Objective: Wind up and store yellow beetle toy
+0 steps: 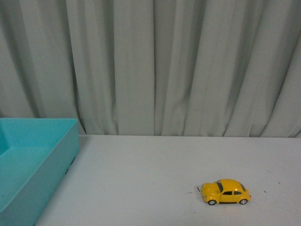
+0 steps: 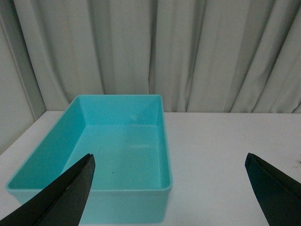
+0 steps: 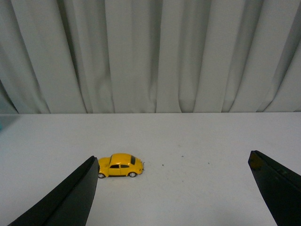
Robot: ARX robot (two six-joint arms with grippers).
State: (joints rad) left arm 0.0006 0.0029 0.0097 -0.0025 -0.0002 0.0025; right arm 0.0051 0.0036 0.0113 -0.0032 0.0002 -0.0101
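Note:
The yellow beetle toy point(image 1: 225, 191) stands on its wheels on the white table point(image 1: 155, 169), at the front right in the front view. In the right wrist view the toy point(image 3: 120, 165) lies ahead of my right gripper point(image 3: 171, 188), close to one black finger point(image 3: 70, 200); this gripper is open and holds nothing. My left gripper point(image 2: 169, 186) is open too, hovering before the near end of a turquoise box point(image 2: 162, 141), whose inside shows nothing in it. Neither arm appears in the front view.
The turquoise box point(image 1: 56, 150) sits at the table's left side. A grey pleated curtain point(image 1: 155, 66) hangs behind the table's far edge. Bare white tabletop lies between box and toy.

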